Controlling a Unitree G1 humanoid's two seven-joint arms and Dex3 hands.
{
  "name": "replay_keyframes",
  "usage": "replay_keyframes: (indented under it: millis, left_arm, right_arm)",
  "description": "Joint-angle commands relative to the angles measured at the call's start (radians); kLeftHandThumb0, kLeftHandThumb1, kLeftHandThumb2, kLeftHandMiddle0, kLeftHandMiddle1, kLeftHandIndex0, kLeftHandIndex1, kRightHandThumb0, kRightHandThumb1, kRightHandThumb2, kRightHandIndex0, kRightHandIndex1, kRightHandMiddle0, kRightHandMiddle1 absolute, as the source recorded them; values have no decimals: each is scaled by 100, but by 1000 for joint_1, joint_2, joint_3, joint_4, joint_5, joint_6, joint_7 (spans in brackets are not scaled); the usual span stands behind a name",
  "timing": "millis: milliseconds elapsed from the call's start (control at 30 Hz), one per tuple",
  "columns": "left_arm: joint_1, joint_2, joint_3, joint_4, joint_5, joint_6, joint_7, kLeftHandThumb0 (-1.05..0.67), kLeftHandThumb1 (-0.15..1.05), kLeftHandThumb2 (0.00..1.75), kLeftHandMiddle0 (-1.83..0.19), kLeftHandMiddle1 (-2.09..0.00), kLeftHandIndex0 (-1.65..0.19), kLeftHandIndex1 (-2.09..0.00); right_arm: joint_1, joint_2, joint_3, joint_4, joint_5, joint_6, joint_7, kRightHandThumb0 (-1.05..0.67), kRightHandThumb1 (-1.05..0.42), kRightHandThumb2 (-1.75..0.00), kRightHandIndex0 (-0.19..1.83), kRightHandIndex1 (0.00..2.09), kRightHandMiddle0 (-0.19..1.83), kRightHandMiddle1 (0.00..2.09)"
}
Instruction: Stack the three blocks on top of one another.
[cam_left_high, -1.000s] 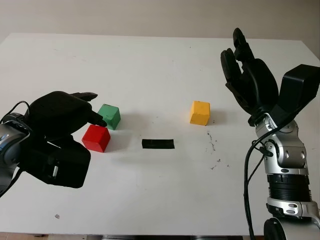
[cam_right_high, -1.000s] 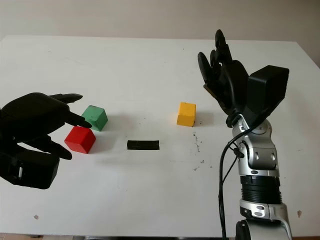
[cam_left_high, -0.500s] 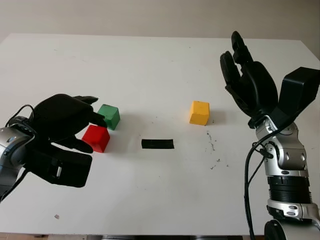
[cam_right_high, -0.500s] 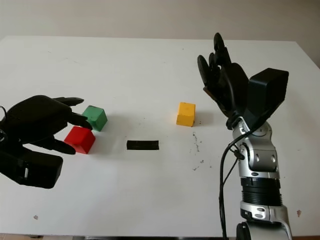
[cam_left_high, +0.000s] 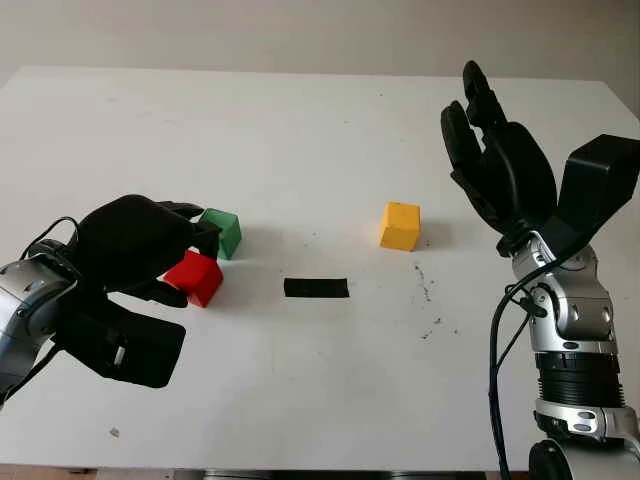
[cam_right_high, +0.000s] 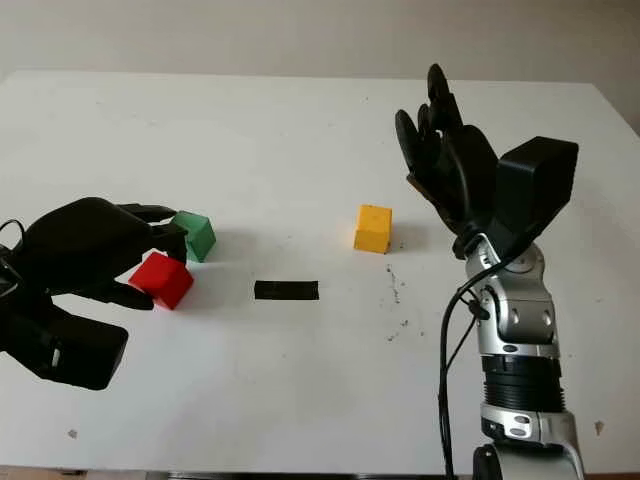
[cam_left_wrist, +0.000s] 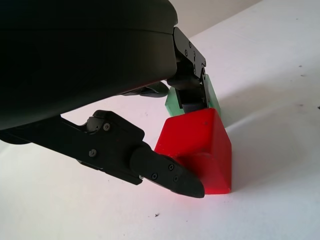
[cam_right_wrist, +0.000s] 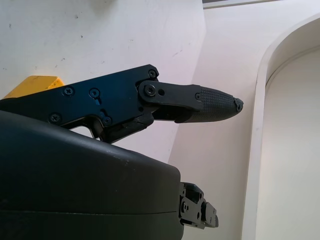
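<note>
Red block (cam_left_high: 195, 277) sits on the tabletop (cam_left_high: 300, 150) left of the black tape (cam_left_high: 316, 288), with the left hand (cam_left_high: 135, 255) closing around it, one finger (cam_left_wrist: 165, 172) against its near face and another at its far side; it looks gripped, though not lifted. The green block (cam_left_high: 221, 232) stands just behind the red, nearly touching, so I judge the far finger could nudge it or wedge between the two. A lopsided pinch may tilt the red block on lifting. The yellow block (cam_left_high: 400, 226) stands right of the tape, well apart. The right hand (cam_left_high: 495, 165) hovers open, beyond the yellow block on the tape's right, clear of everything
</note>
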Motion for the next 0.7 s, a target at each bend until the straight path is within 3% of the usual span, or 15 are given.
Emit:
replay_keyframes:
  millis: [0,133,333,467,667]
  left_arm:
    - [9,16,13,-53,11,2,-14,-40,98,5,-31,-5,-50,-95]
    - [-4,21,45,-173,-29,38,-121,-40,98,6,-27,-5,-58,-82]
    - [-77,50,85,-283,-78,18,-208,-42,97,4,-25,-6,-57,-91]
    - [-156,67,88,-304,-140,15,-273,-43,98,5,-25,-5,-58,-88]
    - [-297,41,59,-240,-264,16,-325,-43,100,5,-26,-6,-57,-97]
  right_arm:
    - [5,-5,-7,-21,1,6,-4,-68,-105,-47,-19,0,-19,0]
    - [5,-4,-8,-21,5,10,-7,-67,-105,-47,-19,0,-19,0]
    - [7,1,-3,-28,3,16,-18,-67,-105,-46,-19,0,-19,0]
    - [8,3,3,-34,0,18,-23,-67,-105,-47,-19,0,-19,0]
    - [11,7,8,-43,-5,22,-33,-66,-105,-48,-19,0,-19,0]
